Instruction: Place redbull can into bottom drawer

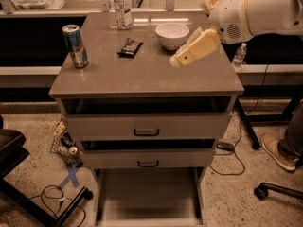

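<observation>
The redbull can [75, 46] stands upright at the left side of the cabinet top [142, 77], blue and silver with a shiny top. The bottom drawer [147, 197] is pulled out at the foot of the cabinet, with a bare grey floor. My gripper [180, 59] reaches in from the right on a white arm [255, 11] and hovers above the right middle of the top, just below the bowl and far from the can. It holds nothing.
A white bowl [172, 34], a dark snack packet [129, 47] and a clear bottle [122, 6] stand on the top. Two grey drawer fronts [147, 126] are shut. Cables and a chair base lie on the floor left; a person's shoe [279, 152] is at right.
</observation>
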`<control>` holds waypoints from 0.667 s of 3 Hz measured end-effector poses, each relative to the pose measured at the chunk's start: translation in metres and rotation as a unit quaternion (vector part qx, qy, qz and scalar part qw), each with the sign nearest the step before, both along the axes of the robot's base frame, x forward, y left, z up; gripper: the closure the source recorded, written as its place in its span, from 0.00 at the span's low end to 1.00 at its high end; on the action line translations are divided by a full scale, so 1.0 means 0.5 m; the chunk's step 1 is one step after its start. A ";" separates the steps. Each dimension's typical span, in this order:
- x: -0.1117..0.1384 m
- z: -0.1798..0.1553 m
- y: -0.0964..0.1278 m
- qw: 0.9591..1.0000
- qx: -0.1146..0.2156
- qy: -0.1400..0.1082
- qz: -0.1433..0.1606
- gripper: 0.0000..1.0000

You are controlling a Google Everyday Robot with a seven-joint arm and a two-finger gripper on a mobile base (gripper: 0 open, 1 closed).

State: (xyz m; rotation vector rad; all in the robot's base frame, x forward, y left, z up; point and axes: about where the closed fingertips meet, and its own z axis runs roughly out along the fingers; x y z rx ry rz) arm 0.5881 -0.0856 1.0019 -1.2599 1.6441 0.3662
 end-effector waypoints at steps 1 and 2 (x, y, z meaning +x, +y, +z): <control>0.000 0.000 0.000 1.000 0.000 0.000 0.000 0.00; 0.042 -0.017 0.062 1.000 0.023 0.005 -0.002 0.00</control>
